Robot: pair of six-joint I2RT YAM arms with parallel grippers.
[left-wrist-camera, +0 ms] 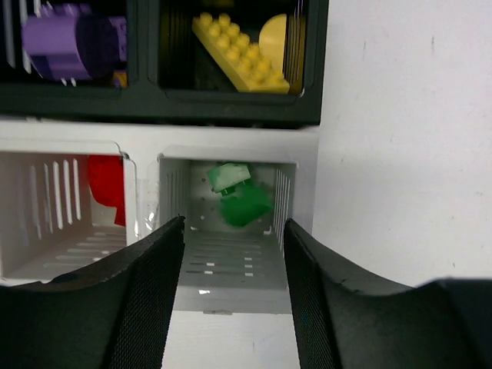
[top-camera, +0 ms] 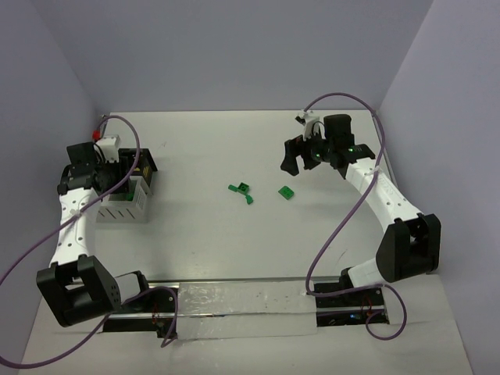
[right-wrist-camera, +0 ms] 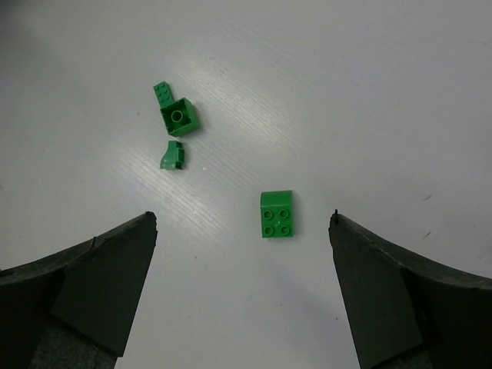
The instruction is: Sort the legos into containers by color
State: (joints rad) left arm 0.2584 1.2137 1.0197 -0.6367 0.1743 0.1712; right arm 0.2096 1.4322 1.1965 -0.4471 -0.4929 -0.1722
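Note:
My left gripper (left-wrist-camera: 231, 227) hangs open over the white slatted box (left-wrist-camera: 227, 265), with nothing between its fingers. In the compartment below lie blurred green legos (left-wrist-camera: 240, 198). A red lego (left-wrist-camera: 106, 184) sits in the compartment to the left. The black tray (left-wrist-camera: 231, 108) beyond holds purple legos (left-wrist-camera: 69, 42) and yellow legos (left-wrist-camera: 238, 50). My right gripper (right-wrist-camera: 242, 219) stands wide open above the table. A green square lego (right-wrist-camera: 277, 214) lies just beyond its fingertips. A green cluster (right-wrist-camera: 177, 115) and a small green piece (right-wrist-camera: 173, 155) lie further off.
From above, the white box (top-camera: 125, 205) and black tray (top-camera: 147, 162) sit at the table's left edge under the left arm. The loose green legos (top-camera: 242, 190) (top-camera: 286, 192) lie mid-table. Purple cables loop beside both arms. A foil strip (top-camera: 234, 308) runs along the near edge.

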